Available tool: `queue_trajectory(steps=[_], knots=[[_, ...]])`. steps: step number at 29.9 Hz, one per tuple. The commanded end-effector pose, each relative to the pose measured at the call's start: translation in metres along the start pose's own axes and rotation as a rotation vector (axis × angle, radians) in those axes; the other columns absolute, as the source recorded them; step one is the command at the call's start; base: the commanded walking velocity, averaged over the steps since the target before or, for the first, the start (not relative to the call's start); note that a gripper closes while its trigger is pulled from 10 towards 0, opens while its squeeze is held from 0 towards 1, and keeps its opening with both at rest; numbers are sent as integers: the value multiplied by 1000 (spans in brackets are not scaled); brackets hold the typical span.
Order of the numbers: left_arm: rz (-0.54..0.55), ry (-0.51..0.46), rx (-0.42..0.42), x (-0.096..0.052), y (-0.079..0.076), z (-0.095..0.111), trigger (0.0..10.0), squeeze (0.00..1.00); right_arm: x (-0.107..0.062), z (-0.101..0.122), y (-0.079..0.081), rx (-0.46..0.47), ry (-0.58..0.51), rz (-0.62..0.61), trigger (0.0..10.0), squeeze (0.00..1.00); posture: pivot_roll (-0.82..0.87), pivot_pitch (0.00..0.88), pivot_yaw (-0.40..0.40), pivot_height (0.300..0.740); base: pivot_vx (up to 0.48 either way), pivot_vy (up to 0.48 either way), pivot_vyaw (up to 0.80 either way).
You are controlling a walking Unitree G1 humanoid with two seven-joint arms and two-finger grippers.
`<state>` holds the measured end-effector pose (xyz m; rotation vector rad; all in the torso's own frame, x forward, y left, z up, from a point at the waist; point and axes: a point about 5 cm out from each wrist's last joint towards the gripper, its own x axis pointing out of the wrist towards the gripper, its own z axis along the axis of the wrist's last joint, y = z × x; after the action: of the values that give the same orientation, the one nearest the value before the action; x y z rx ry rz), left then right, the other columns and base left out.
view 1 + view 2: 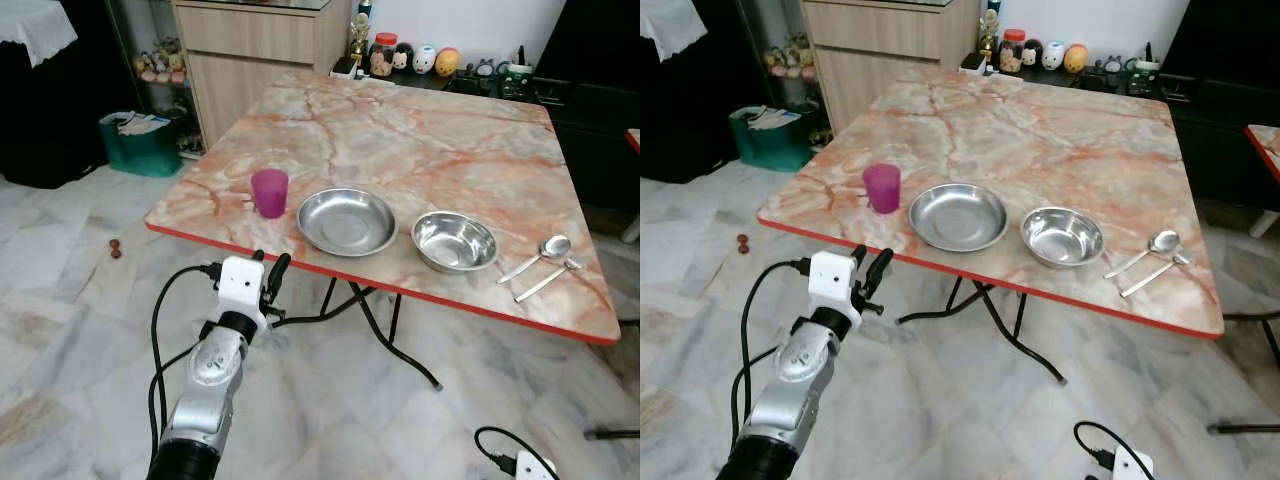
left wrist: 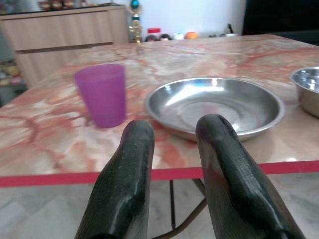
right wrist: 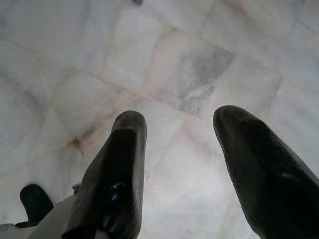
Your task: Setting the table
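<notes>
My left claw (image 1: 272,276), slightly parted and empty, hangs below the surface (image 1: 420,140) edge. Cup (image 1: 269,192) at 12 o'clock: light, slick plastic; grasp mid-wall. Right claw (image 3: 177,164) open over floor.

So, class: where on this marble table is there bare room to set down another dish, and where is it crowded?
Crowded: the near edge, where the purple cup, steel plate, steel bowl and two spoons line up. Free: the whole table behind that row, up to the far edge. The left hand hovers before the near edge.
</notes>
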<state>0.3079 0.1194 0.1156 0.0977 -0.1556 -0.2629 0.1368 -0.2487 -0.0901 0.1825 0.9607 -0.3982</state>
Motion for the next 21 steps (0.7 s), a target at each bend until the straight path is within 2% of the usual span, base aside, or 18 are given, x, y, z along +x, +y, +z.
queue_trajectory(steps=[1, 12, 21], knots=[[-7, -1, 0, 2, -2, 2, 10000, 0, 0, 1, -4, 4, 1, -4, 10000, 0, 144, 0, -65, 740, 0, 0, -712], [-42, 17, -14, -3, -10, -3, 10000, 0, -2, -4, -8, -9, 4, 3, 10000, 0, 130, 0, -58, 740, 0, 0, -698], [-53, 10, -16, 7, -13, 2, 10000, 0, -2, -6, -9, -17, 14, -2, 10000, 0, 111, 0, -46, 740, 0, 0, -694]])
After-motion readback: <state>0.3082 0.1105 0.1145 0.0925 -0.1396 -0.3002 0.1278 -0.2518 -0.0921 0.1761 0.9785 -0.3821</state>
